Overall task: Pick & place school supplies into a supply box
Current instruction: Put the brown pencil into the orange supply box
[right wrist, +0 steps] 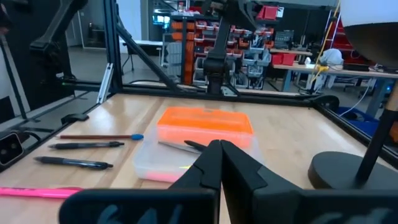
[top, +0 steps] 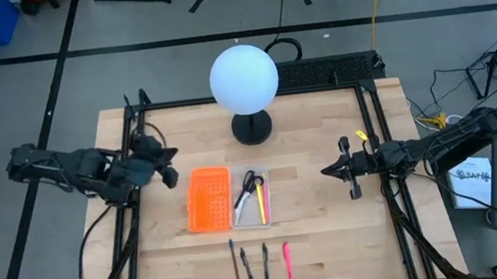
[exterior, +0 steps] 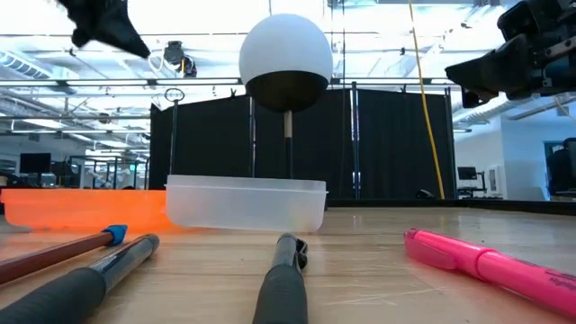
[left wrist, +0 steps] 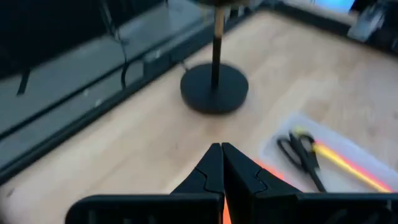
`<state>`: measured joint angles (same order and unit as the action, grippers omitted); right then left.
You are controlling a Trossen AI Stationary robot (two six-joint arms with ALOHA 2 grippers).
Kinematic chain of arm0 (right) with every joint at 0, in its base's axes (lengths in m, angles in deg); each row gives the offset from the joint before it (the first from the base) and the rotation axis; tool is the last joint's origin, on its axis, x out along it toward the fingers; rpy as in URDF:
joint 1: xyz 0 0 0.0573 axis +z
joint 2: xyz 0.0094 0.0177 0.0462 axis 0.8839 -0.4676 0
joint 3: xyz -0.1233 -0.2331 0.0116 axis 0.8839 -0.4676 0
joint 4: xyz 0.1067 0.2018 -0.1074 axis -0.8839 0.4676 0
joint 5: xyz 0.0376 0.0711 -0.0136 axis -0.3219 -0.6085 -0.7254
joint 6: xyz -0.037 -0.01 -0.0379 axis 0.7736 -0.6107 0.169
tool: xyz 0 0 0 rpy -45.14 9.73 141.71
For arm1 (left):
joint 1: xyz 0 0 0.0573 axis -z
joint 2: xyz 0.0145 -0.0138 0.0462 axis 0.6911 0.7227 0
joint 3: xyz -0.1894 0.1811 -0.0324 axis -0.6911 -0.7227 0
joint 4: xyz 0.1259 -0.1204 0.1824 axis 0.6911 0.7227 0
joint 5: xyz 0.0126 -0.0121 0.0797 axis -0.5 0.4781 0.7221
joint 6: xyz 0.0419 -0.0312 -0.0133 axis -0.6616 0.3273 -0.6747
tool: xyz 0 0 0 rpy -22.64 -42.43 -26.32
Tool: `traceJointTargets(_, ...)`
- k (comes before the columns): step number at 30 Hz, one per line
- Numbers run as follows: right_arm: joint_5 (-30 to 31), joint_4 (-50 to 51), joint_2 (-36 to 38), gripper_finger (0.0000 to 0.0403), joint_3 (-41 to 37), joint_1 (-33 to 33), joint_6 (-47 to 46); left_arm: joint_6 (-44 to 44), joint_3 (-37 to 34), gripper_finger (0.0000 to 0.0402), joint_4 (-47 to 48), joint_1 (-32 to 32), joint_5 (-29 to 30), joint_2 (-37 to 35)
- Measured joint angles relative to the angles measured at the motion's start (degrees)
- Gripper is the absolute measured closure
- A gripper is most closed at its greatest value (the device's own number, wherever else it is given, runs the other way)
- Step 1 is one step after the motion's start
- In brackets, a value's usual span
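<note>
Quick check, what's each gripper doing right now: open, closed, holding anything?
Left gripper: closed, holding nothing, up beside the orange half of the supply box.
Right gripper: closed, holding nothing, off toward the table's right edge.

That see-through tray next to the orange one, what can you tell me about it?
The clear tray is a shallow rectangle of frosted-looking plastic with rounded corners, lying flat on the wooden table, its long side against the orange half. Inside lie scissors with dark handles and a yellow pencil. It sits in front of the lamp's black base. Four more pens lie on the table nearby. Neither gripper touches it.
</note>
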<state>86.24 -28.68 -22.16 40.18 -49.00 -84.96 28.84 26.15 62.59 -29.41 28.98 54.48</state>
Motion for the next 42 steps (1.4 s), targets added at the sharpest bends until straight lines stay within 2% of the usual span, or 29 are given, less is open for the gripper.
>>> traceJointTargets(8, -0.2, -1.0, 0.1, 0.0403, -0.1, 0.0, 0.9, 32.1, 23.1, 0.04, 32.1, 11.0, -1.3, 22.5)
traceJointTargets(11, -0.2, -1.4, 0.8, 0.0403, -0.1, 0.0, 1.3, 41.1, 26.8, 0.04, 36.3, 14.7, -4.3, 29.2)
traceJointTargets(14, -1.2, -1.4, 2.1, 0.0403, -0.1, 0.0, 1.1, 45.5, 28.1, 0.04, 33.8, 19.0, -4.3, 32.5)
traceJointTargets(18, -7.4, -1.3, 3.8, 0.0403, -0.1, 0.0, 1.2, 50.1, 27.4, 0.04, 28.2, 24.9, -0.2, 34.5)
traceJointTargets(21, -7.7, 0.3, 5.1, 0.0403, -0.2, 0.1, 1.3, 52.3, 25.6, 0.0396, 22.0, 28.6, 3.2, 35.8)
traceJointTargets(26, -7.7, 3.0, 6.5, 0.0403, -0.2, 0.1, 1.6, 55.2, 21.3, 0.0392, 10.7, 30.8, 2.4, 38.7)
traceJointTargets(32, -7.7, 3.5, 6.8, 0.0403, -0.2, 0.1, 2.8, 60.2, 19.4, 0.0393, 2.9, 29.1, -4.9, 44.3)
traceJointTargets(39, -7.7, 2.6, 6.8, 0.0403, -0.2, 0.1, 5.0, 60.2, 19.5, 0.0396, -12.5, 25.1, -20.8, 52.1)
traceJointTargets(42, -7.7, 3.0, 6.7, 0.0403, -0.2, 0.1, 5.3, 62.8, 20.7, 0.0395, -12.6, 23.4, -24.6, 54.7)
